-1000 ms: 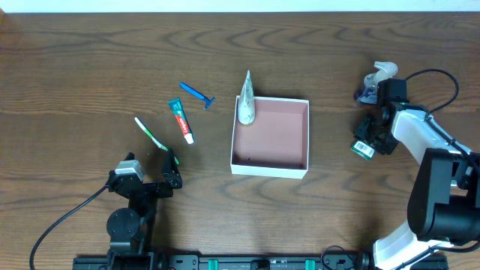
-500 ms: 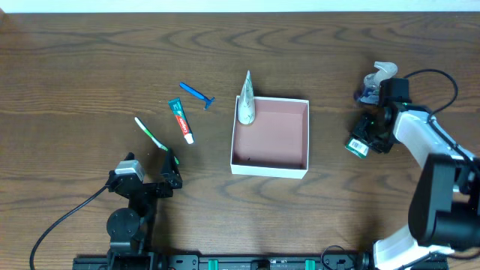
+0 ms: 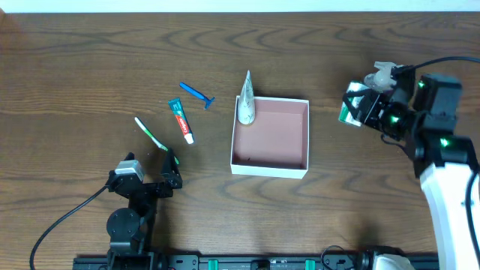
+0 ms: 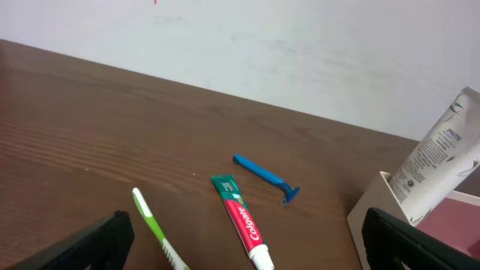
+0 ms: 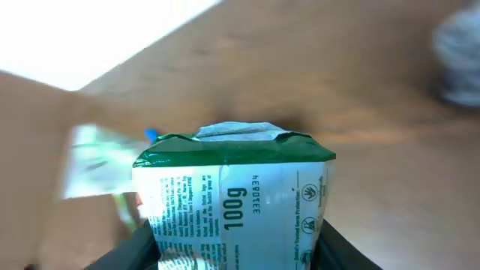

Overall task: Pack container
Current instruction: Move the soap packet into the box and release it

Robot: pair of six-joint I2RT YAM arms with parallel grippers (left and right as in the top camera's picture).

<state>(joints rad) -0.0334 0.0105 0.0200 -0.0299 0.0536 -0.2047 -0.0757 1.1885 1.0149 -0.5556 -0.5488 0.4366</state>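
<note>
Shallow square cardboard container [image 3: 270, 169], white walls and reddish-brown inside, sits mid-counter [image 3: 90, 67] on the wood grain. Right gripper [image 3: 360, 114] fingers are clamped on a glossy green-and-white packet [image 5: 236, 202]. Left gripper [image 3: 172, 171] fingers are spread wide, holding nothing.

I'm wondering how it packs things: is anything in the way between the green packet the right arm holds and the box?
Nothing visible. The right gripper holds the packet just right of the box, with only bare table between. The tube leans at the box's far left corner, off that path.
</note>
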